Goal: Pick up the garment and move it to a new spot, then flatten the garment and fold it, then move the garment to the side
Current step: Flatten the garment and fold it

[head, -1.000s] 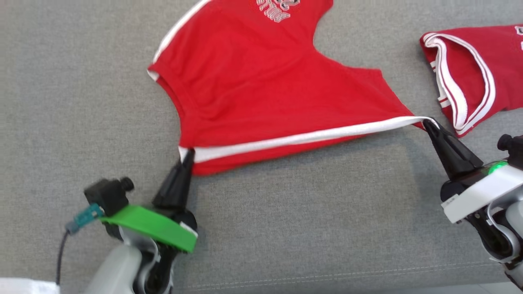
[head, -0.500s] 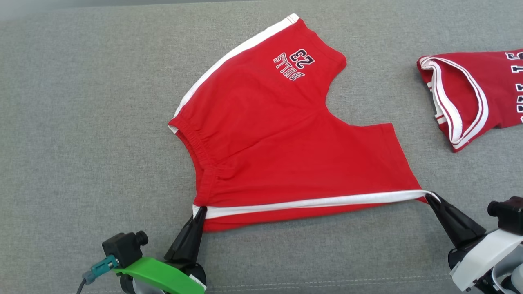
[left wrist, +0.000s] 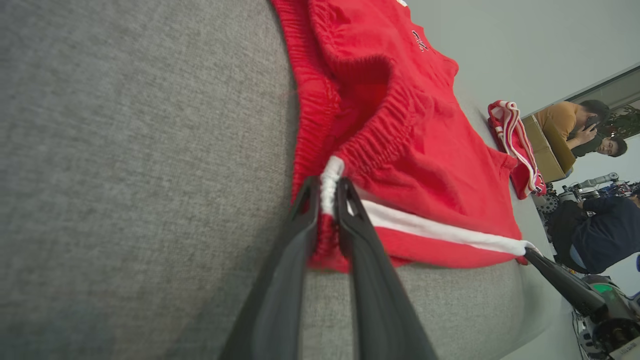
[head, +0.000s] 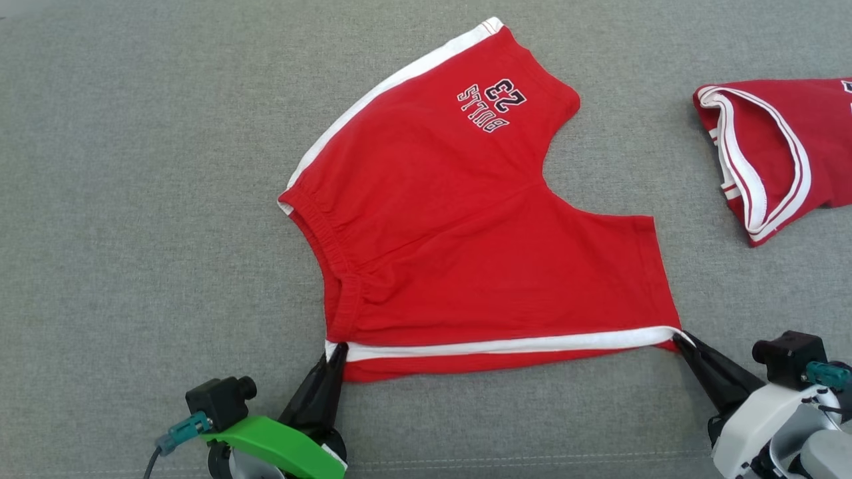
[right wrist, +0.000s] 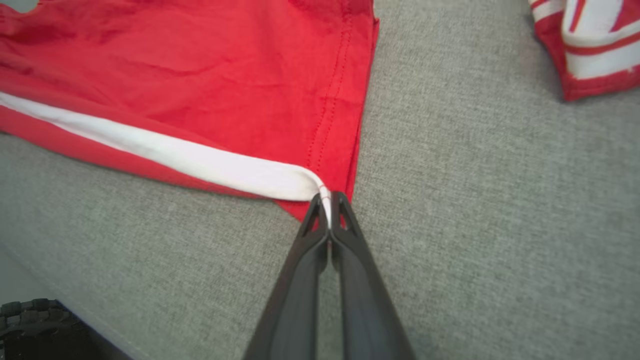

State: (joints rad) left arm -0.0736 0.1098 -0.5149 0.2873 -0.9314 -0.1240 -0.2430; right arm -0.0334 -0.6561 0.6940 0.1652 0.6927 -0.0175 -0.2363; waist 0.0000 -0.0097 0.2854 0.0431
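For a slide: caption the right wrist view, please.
The right tool pinches the shorts by a white-striped corner, on grey fabric.

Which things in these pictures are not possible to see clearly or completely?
The second red garment: head view, cut off by the right edge.
Print on the red shorts: left wrist view, too small to read.
Body of the left gripper: head view, cut by the bottom edge.
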